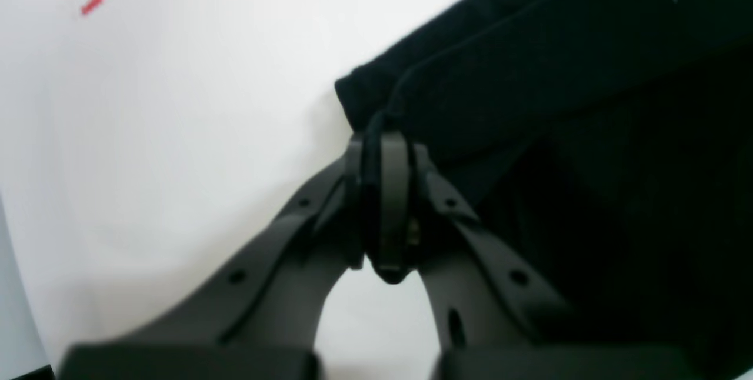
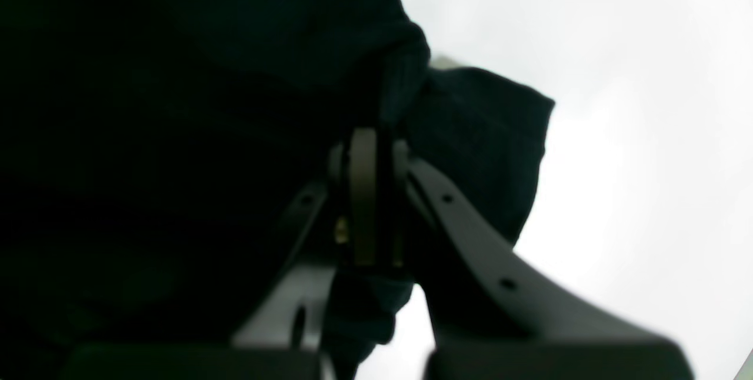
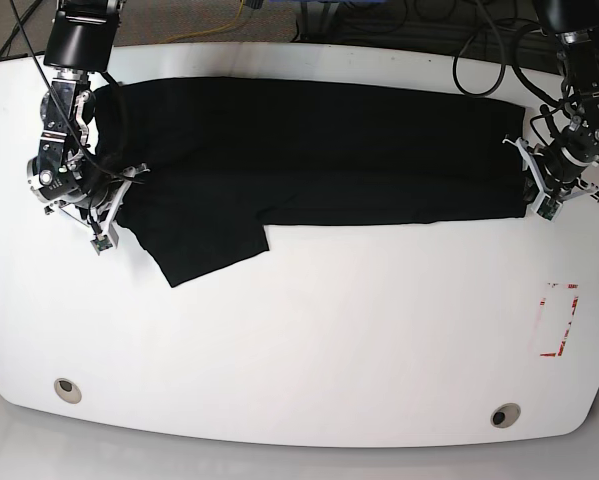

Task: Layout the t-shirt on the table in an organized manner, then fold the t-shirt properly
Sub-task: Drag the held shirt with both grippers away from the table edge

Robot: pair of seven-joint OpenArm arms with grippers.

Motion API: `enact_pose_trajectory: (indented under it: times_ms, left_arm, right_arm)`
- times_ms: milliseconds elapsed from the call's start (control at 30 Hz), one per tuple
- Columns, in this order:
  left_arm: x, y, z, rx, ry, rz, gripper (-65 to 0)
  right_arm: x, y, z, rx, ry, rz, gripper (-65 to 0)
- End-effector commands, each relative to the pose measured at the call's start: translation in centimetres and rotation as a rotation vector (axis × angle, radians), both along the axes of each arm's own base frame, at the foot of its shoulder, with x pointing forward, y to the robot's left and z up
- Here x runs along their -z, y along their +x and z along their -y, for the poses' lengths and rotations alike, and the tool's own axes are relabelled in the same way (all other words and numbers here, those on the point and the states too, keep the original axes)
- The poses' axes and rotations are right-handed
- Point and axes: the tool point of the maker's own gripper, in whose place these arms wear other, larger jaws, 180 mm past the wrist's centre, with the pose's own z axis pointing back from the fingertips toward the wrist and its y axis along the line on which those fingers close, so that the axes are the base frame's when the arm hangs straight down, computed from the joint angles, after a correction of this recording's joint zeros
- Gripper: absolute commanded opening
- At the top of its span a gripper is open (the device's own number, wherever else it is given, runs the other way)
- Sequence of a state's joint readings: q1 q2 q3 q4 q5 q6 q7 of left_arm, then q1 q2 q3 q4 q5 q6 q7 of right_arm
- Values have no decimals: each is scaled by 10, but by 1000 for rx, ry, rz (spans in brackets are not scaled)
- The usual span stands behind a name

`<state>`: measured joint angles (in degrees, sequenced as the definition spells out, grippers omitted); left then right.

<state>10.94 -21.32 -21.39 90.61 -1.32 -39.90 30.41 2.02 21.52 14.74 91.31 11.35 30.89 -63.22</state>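
The base view is bright, even and sharp, with the white desk [image 3: 309,330] glossy and bowed at its edges. Both wrist views are soft and blurred; the shirt [image 2: 147,133] reads as near-featureless black, and the right wrist view is dim.

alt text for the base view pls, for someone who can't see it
A black t-shirt lies stretched sideways across the far half of a white table, one sleeve flap sticking out toward the near side at the view's left. The right tool pinches its left end and the left tool its right end. A red outline mark sits near the table's right edge.
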Motion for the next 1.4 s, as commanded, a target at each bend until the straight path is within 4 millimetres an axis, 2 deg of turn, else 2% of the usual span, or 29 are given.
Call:
enact_pose_trajectory:
  times_ms: [0, 100, 233, 367, 467, 733, 800, 867, 1033, 1067, 1200, 1300, 1367]
  left_arm:
    - [-13, 8, -5, -1, 12, 43, -625]
    - [-14, 7, -7, -1, 16, 41, -625]
    - [-11, -2, -16, 6, 46, 12, -625]
    - [-11, -3, -17, 6, 49, 9, -625]
    - [-5, -11, -17, 7, 49, -11, -625]
    - [4, -25, -17, 10, 50, -49, -616]
    - [8, -29, -17, 11, 50, -63, -575]
    - [10, -33, -18, 7, 55, -78, -485]
    - [12, -36, -21, -3, 65, -97, -201]
    - [12, -36, -21, -5, 66, -96, -134]
    - [8, -34, -27, -23, 71, -85, -38]
    - [1, -33, -39, -60, 80, -63, -27]
    - [-12, -25, -50, -89, 87, -21, -27]
  right_arm:
    - [-16, 9, 13, 12, -37, 33, -650]
    - [-19, 3, 27, 15, -78, -2, -650]
    - [-21, 2, 29, 15, -90, -8, -650]
    - [-21, 0, 29, 13, -94, -12, -650]
    - [-10, -13, 29, 8, -94, -48, -650]
    - [6, -33, 25, 6, -85, -101, -650]
    - [8, -36, 25, 9, -84, -109, -646]
    - [11, -41, 25, 9, -86, -122, -603]
    - [14, -47, 26, 14, -86, -132, -393]
    - [14, -47, 26, 14, -86, -132, -328]
    - [13, -46, 28, 15, -88, -125, -217]
    - [5, -42, 36, 43, -91, -101, -195]
    - [-7, -38, 46, 74, -99, -62, -191]
